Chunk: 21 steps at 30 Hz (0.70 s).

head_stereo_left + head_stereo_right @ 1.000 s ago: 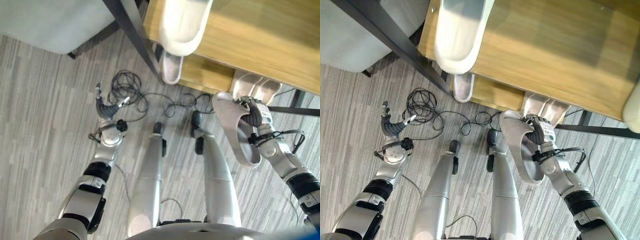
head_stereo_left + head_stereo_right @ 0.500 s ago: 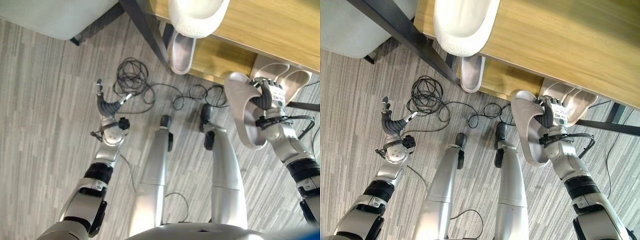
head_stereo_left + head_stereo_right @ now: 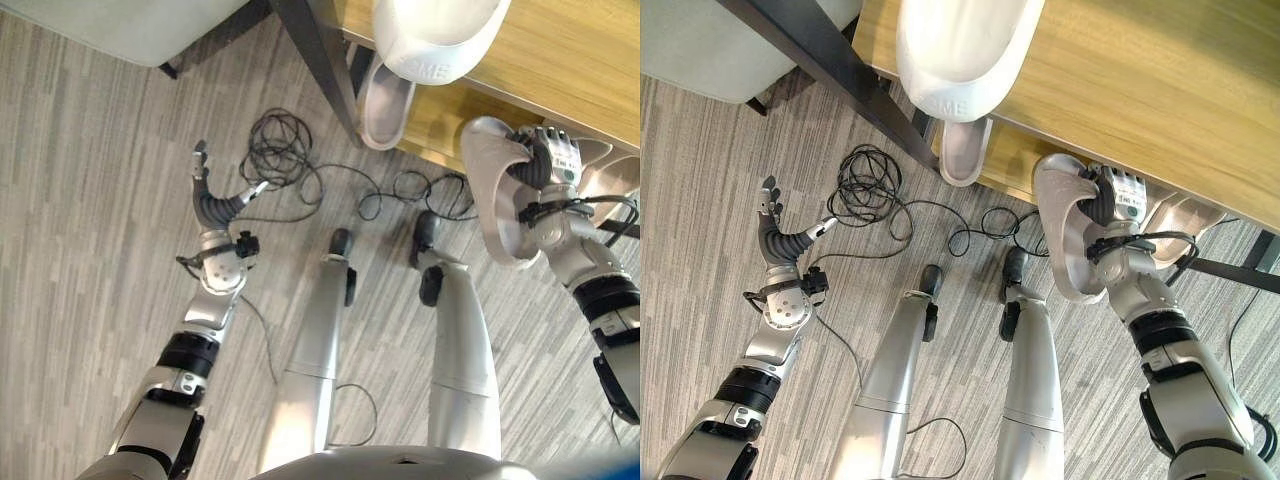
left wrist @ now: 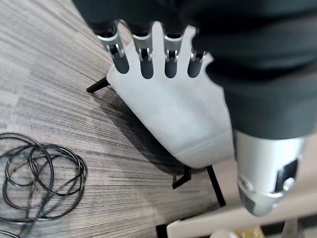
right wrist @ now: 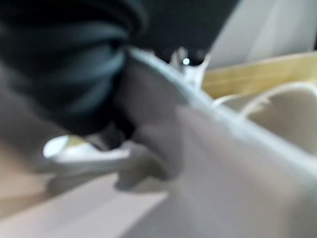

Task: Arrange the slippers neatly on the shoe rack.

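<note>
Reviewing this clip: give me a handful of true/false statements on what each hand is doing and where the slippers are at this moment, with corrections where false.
1. The right hand has its fingers curled round a grey slipper. True.
2. The left hand is holding a slipper as well. False: it is open over the wood-look floor, holding nothing.
3. A white slipper lies on the top wooden shelf of the rack. True.
4. The held slipper lies flat on the floor. False: it is held up off the floor, in front of the rack's edge.
5. Another slipper sticks out from the lower shelf, below the white one. True.
</note>
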Available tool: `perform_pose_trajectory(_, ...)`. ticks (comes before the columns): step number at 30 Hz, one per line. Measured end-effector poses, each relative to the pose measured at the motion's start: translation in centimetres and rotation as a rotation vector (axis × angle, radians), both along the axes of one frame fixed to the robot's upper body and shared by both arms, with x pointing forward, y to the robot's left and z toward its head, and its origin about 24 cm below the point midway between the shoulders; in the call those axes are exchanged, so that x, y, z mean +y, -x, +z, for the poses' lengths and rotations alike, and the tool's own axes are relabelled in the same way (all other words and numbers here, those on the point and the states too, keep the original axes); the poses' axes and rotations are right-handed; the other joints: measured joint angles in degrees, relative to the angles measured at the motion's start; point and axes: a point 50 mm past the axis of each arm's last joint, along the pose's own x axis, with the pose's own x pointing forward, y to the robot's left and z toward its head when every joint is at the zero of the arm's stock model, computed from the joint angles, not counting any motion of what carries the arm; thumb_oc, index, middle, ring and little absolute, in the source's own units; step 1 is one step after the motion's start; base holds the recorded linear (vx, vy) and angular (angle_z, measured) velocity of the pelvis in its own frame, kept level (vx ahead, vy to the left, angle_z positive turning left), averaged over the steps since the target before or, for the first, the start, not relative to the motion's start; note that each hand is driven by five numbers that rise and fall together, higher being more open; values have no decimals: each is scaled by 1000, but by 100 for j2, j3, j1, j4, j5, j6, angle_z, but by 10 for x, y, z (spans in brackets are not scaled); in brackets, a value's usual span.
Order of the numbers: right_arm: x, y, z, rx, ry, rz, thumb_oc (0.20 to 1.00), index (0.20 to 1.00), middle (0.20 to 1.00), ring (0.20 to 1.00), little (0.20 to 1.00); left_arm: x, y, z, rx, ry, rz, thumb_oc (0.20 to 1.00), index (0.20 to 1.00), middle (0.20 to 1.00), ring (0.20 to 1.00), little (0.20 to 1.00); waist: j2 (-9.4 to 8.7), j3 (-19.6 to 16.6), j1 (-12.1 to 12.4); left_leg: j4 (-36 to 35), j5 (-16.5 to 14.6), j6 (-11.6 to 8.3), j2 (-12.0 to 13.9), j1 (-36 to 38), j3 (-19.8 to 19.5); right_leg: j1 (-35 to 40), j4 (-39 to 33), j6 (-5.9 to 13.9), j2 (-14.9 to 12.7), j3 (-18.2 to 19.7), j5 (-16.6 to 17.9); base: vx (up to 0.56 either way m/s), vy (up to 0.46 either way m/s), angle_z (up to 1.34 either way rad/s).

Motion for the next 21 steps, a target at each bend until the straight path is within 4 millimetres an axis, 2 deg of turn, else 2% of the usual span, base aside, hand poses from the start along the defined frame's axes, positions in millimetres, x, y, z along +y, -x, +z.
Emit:
perform_pose_trajectory(2, -4, -1, 4, -8, 4, -18, 200, 200, 200, 200, 200, -2, 1, 2, -9, -41, -10, 1000, 1000, 1000, 1000, 1000, 4, -2, 79, 4, -7, 6, -16, -15, -12, -6, 30, -4, -19, -7, -27, 52, -13, 4)
perform_pose_trajectory(6, -10, -6, 18, -41, 12, -60, 200, 200, 200, 200, 200, -11, 10, 19, -102, -167, -39, 1000, 1000, 1000, 1000, 1000, -3, -51, 182, 27, -12, 4, -41, -117, -37, -102, 69, 13, -38, -21, -88, 29, -10, 5)
perform_pose_trajectory(10, -8, -11, 31, -96, -11, -65, 200, 200, 200, 200, 200, -20, 12, 16, -114, -300, -64, 1000, 1000, 1000, 1000, 1000, 0, -71, 250, 58, -11, 3, -59, -254, -39, -229, 95, 15, -55, -25, -85, 0, 0, 0)
perform_pose_trajectory(14, -10, -13, 44, -138, -10, -76, 200, 200, 200, 200, 200, -25, 19, 12, -144, -596, -109, 1000, 1000, 1000, 1000, 1000, 3, -72, 259, 106, -11, 3, -80, -338, -71, -287, 132, 19, -70, -54, -88, 2, 2, 1)
perform_pose_trajectory(19, -19, -19, 60, -175, -37, -144, 200, 200, 200, 200, 200, -32, 27, 11, -247, -743, -91, 1000, 1000, 1000, 1000, 1000, 8, -76, 323, 136, -8, 0, -128, -408, -75, -372, 212, 24, -123, -54, -108, -3, 11, 4)
perform_pose_trajectory(20, -17, -19, 64, -193, -45, -139, 435, 435, 435, 435, 435, -35, 28, 9, -253, -758, -96, 1000, 1000, 1000, 1000, 1000, 9, -76, 336, 134, -8, 0, -128, -408, -78, -374, 212, 24, -123, -54, -110, 0, 0, 0)
perform_pose_trajectory(21, -15, -20, 66, -202, -46, -135, 768, 768, 768, 768, 768, -36, 29, 7, -253, -766, -102, 1000, 1000, 1000, 1000, 1000, 10, -77, 355, 132, -8, 0, -131, -408, -77, -374, 211, 22, -124, -54, -111, 3, 30, 0)
